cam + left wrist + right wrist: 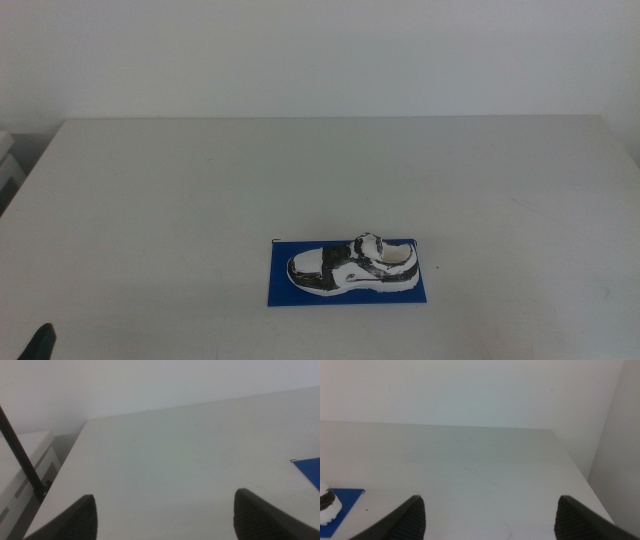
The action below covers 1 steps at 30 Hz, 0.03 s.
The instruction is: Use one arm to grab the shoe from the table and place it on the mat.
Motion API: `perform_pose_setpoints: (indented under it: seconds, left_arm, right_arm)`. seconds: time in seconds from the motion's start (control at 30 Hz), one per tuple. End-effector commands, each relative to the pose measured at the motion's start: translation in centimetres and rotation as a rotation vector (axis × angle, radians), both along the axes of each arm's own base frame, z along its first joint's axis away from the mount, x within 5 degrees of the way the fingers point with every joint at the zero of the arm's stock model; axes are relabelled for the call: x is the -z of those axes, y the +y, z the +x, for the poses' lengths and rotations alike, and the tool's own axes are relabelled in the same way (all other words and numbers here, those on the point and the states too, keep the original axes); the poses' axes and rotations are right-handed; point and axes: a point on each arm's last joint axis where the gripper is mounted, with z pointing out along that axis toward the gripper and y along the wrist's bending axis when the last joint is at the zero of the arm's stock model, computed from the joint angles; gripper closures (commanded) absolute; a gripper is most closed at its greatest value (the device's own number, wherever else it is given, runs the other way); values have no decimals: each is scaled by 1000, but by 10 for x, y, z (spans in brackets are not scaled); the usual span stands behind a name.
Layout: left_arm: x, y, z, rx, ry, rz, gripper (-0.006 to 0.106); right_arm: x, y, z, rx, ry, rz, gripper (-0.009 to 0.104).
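Observation:
The white sneaker with black and grey patches point(352, 266) lies on its sole on the deep blue mat point(283, 288) near the front middle of the white table point(200, 190), toe pointing left. No gripper touches it. My left gripper point(165, 510) is open and empty, held back over the table's left front; only its tip point(40, 343) shows in the middle view. A corner of the mat point(310, 469) shows in the left wrist view. My right gripper point(490, 512) is open and empty, held back at the right. The mat's edge point(342, 502) and the shoe's heel point(326, 505) show in its view.
A white cabinet point(20, 485) and a thin black rod point(20, 455) stand beyond the table's left edge. A white wall rises behind the table. The table's right edge point(572, 462) shows in the right wrist view.

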Motion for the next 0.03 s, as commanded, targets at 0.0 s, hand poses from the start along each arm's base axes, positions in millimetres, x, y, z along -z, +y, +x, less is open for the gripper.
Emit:
perform_pose_setpoints:
  seconds: [0.0]
  left_arm:
    - [-8, 0, -1, -1, -101, -29, 7]
  right_arm:
    - [-12, -1, -2, 7, -108, -25, 29]
